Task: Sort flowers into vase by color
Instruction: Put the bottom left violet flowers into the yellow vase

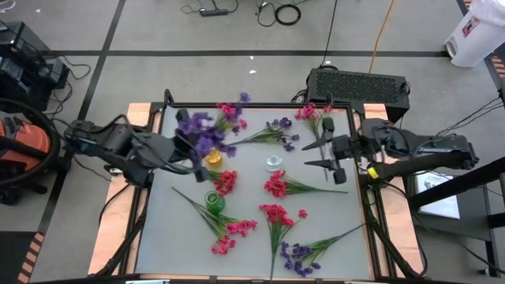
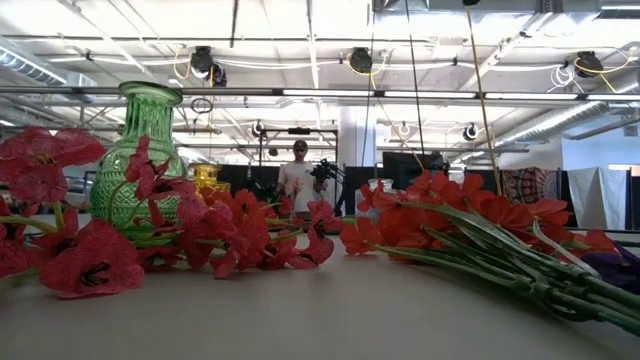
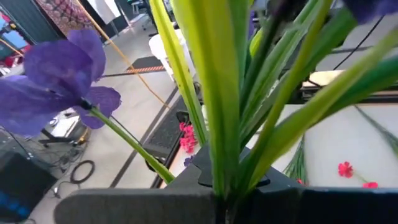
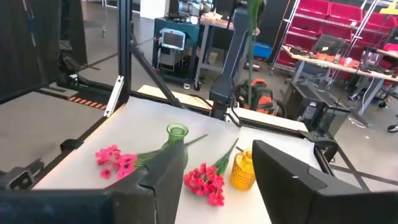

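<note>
Purple sprig (image 1: 201, 132), light and floppy, sits clamped at its stems in the left gripper (image 1: 192, 150); right gripper (image 1: 325, 156) hangs open above the counter (image 1: 252, 237).

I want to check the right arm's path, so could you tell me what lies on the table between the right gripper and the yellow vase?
In the high view, a small clear vase stands between the right gripper and the yellow vase; a purple sprig lies just behind it and red flowers just in front.

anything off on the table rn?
Nothing spilled or broken. The left gripper holds a purple sprig over the yellow vase. The green vase and white vase stand upright. Right gripper is open, empty.
</note>
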You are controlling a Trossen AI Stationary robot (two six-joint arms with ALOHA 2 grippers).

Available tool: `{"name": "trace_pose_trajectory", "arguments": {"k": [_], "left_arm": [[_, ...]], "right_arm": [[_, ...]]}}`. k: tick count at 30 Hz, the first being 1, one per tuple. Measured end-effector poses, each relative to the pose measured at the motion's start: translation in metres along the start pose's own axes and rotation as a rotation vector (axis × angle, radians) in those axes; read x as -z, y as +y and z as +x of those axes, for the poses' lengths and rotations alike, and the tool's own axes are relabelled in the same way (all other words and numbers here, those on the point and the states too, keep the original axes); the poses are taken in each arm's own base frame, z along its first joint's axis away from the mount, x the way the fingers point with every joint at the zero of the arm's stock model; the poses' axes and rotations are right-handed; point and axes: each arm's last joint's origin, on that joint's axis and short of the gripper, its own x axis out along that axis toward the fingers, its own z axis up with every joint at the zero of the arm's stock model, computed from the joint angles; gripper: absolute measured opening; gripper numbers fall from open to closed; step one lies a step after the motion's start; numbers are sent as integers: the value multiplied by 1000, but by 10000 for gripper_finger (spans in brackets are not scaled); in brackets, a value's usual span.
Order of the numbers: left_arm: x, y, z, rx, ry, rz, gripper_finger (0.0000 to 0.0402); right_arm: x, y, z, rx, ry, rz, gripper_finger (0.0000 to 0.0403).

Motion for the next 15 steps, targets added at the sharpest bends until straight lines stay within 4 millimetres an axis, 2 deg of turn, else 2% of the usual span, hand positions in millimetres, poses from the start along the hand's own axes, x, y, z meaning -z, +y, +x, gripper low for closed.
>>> {"name": "trace_pose_trajectory", "arguments": {"k": [5, 9, 15], "left_arm": [[27, 13, -12, -30, 20, -46, 12], [54, 20, -19, -71, 40, -68, 12], [92, 28, -27, -87, 36, -91, 12]], "right_arm": [[4, 4, -23, -4, 18, 2, 183], [22, 8, -31, 23, 67, 8, 183], [51, 13, -33, 53, 131, 22, 183]]}}
